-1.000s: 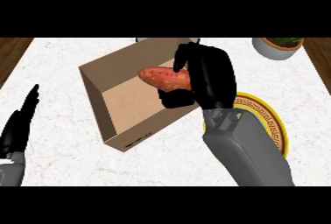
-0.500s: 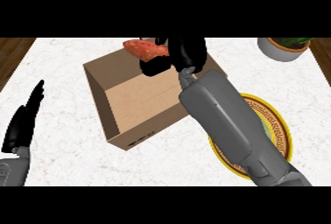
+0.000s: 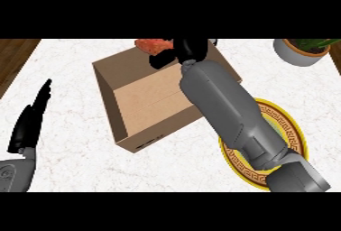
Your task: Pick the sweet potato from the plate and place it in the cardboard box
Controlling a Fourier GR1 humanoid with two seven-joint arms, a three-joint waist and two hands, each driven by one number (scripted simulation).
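The sweet potato [image 3: 152, 45] is gripped by the curled fingers of the right hand [image 3: 181, 50] at the top centre of the frame, above the far wall of the cardboard box [image 3: 154, 104]. The plate [image 3: 288, 131] is seen at the lower right, largely covered by the grey forearm. The left hand [image 3: 32, 119] is held open with straight fingers at the left edge. A potted plant [image 3: 303, 48] is seen at the upper right.

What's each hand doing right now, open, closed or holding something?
Left hand: open, fingers straight, resting at the left edge.
Right hand: shut on the sweet potato, at the box's far edge.
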